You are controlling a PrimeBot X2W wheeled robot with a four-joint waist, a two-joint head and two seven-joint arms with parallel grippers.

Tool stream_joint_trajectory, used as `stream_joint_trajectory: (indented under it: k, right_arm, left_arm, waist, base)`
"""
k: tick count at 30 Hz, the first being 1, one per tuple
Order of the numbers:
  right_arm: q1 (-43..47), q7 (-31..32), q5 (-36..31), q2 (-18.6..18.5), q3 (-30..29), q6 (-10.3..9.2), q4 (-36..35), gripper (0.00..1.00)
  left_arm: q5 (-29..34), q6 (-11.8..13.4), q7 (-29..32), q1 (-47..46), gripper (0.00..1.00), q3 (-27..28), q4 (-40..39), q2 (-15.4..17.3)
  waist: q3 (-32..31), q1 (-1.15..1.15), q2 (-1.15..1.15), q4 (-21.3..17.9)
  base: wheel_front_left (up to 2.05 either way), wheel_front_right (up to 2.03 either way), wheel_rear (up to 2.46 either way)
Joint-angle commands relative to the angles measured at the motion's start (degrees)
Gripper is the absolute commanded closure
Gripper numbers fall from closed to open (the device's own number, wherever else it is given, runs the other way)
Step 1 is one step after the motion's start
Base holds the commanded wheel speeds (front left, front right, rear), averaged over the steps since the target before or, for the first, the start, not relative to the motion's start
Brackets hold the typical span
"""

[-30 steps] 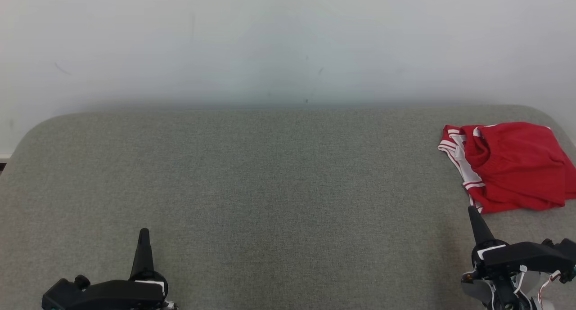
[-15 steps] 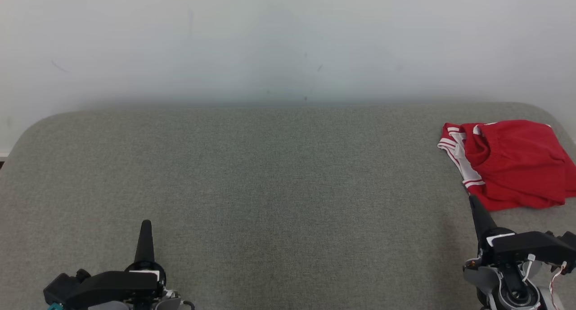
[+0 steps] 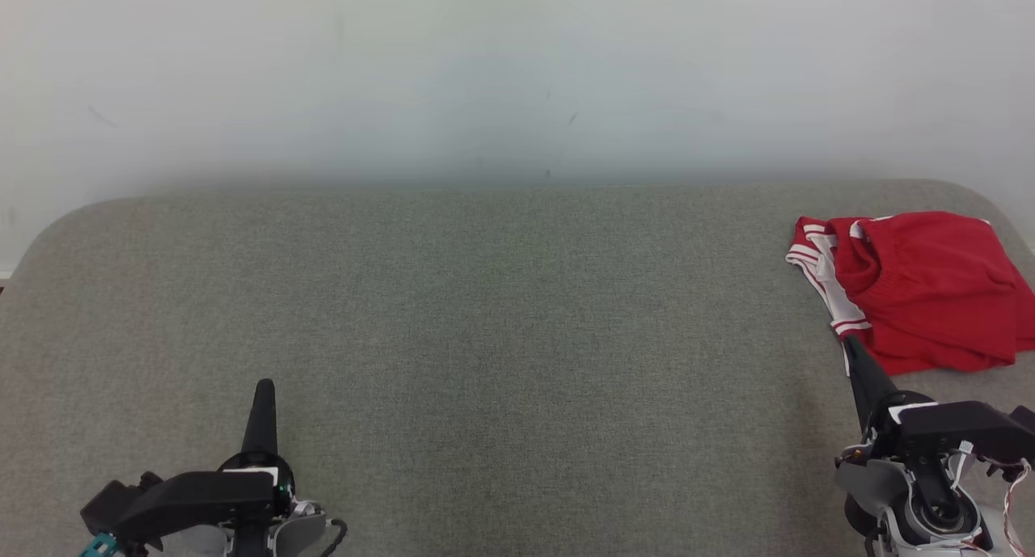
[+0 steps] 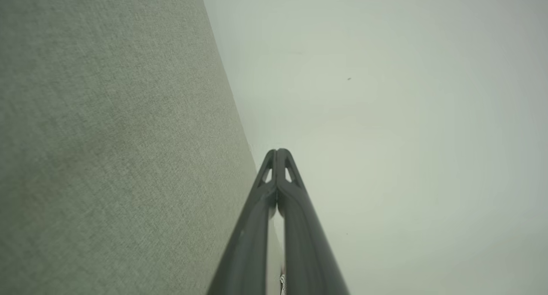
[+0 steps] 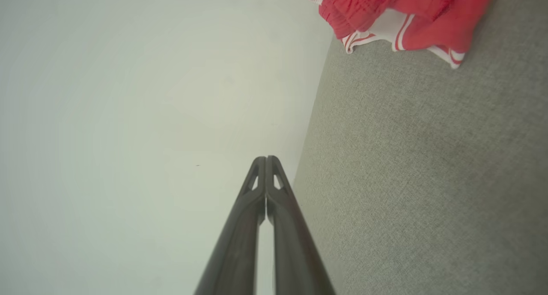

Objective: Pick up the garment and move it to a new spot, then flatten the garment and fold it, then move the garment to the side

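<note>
I have one garment [image 3: 922, 290] to deal with: a red piece with white striped trim, lying crumpled at the far right of the grey fabric-covered table [image 3: 485, 314], close to its right edge. It looks like light, soft knit cloth, so I expect it to sag and drape when lifted, with nothing on it to break. The layers are bunched, so a pinch may catch one ply only. The thicker striped hem on its left side looks the surest hold.

My right pincer [image 3: 851, 348] sits at the near right, fingers pressed together and empty, its tip at the garment's near-left corner; whether it touches I cannot tell. My left pincer [image 3: 264, 389], likewise together and empty, is at the near left, well apart from the cloth.

Count: one garment, two pincers, one table.
</note>
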Motion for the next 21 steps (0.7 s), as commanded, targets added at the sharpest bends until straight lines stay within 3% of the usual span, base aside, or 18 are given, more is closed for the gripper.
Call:
stream_joint_trajectory:
  k: [1, 21]
  right_arm:
    - [-0.7, 0.3, 1.1, -0.4, -0.3, -0.1, 0.0, 1.0]
    - [-3.5, 3.3, 8.9, -0.6, -1.7, -0.12, 1.8, 1.0]
  left_arm:
    - [-0.9, -0.2, 0.3, -0.8, 1.0, 0.0, 0.0, 0.2]
    - [-9.3, -0.6, 1.3, -2.8, 1.0, -0.5, 1.2, 0.2]
  waist:
    - [0.0, 0.0, 0.0, 0.0]
    - [0.6, 0.0, 0.0, -0.2]
  base:
    - [0.0, 0.0, 0.0]
    - [0.0, 0.0, 0.0]
